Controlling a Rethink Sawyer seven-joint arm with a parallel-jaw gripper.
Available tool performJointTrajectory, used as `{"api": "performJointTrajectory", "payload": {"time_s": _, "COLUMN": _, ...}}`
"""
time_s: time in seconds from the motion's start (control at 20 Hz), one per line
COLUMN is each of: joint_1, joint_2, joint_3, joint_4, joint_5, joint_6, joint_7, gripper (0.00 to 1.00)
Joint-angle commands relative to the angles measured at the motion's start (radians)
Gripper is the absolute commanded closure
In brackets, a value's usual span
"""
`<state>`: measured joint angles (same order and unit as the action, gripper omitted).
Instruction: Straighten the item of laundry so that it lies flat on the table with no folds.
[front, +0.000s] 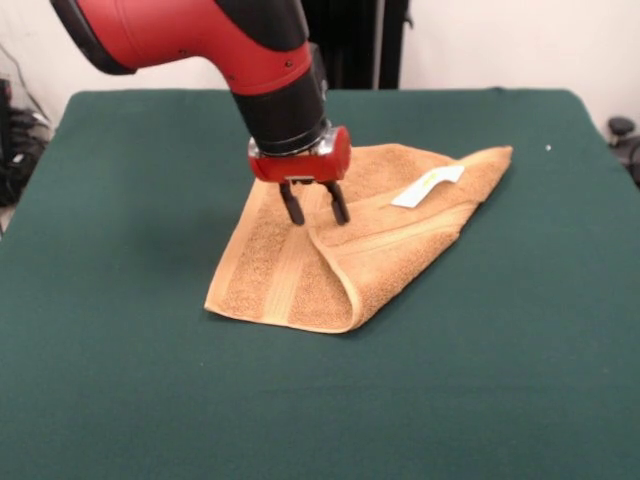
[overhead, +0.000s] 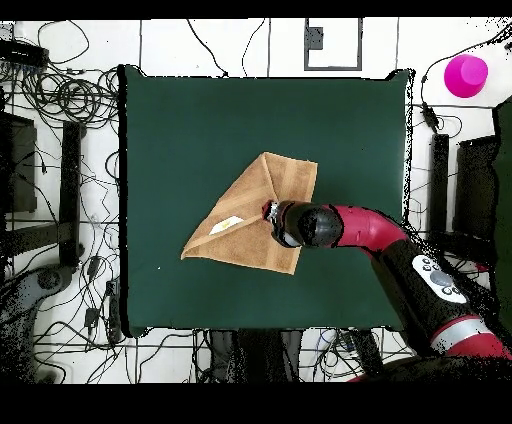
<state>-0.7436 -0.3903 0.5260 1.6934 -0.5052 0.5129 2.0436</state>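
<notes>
The golden-tan towel (front: 340, 250) lies on the dark green table (front: 120, 380), folded over on itself into a rough triangle. A flat woven band runs along the folded flap, and the small white label (front: 428, 187) lies on top near the far right corner. My gripper (front: 314, 207) hangs just above the towel's middle, next to the fold line. Its two black fingers are apart and hold nothing. In the overhead view the towel (overhead: 245, 225) is near the table's centre and the gripper (overhead: 270, 212) is over its right part.
The red and black arm (overhead: 370, 228) reaches in from the lower right of the overhead view. Cables and stands lie on the floor around the table. A pink object (overhead: 466, 75) sits off the table at the top right.
</notes>
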Motion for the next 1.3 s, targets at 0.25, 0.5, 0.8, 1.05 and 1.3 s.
{"api": "performJointTrajectory", "payload": {"time_s": 0.25, "joint_1": 0.013, "joint_2": 0.035, "joint_3": 0.089, "joint_4": -0.009, "joint_5": 0.051, "joint_6": 0.052, "joint_7": -0.07, "gripper": 1.0}}
{"api": "performJointTrajectory", "payload": {"time_s": 0.5, "joint_1": 0.012, "joint_2": 0.034, "joint_3": 0.089, "joint_4": -0.001, "joint_5": 0.049, "joint_6": 0.047, "joint_7": -0.067, "gripper": 1.0}}
{"api": "performJointTrajectory", "payload": {"time_s": 0.8, "joint_1": 0.018, "joint_2": 0.02, "joint_3": 0.08, "joint_4": 0.007, "joint_5": 0.045, "joint_6": 0.027, "joint_7": -0.042, "gripper": 1.0}}
{"api": "performJointTrajectory", "payload": {"time_s": 1.05, "joint_1": 0.003, "joint_2": 0.029, "joint_3": 0.112, "joint_4": 0.021, "joint_5": 0.097, "joint_6": 0.069, "joint_7": -0.035, "gripper": 1.0}}
{"api": "performJointTrajectory", "payload": {"time_s": 1.3, "joint_1": -0.017, "joint_2": 0.062, "joint_3": 0.181, "joint_4": 0.055, "joint_5": 0.179, "joint_6": 0.047, "joint_7": 0.007, "gripper": 1.0}}
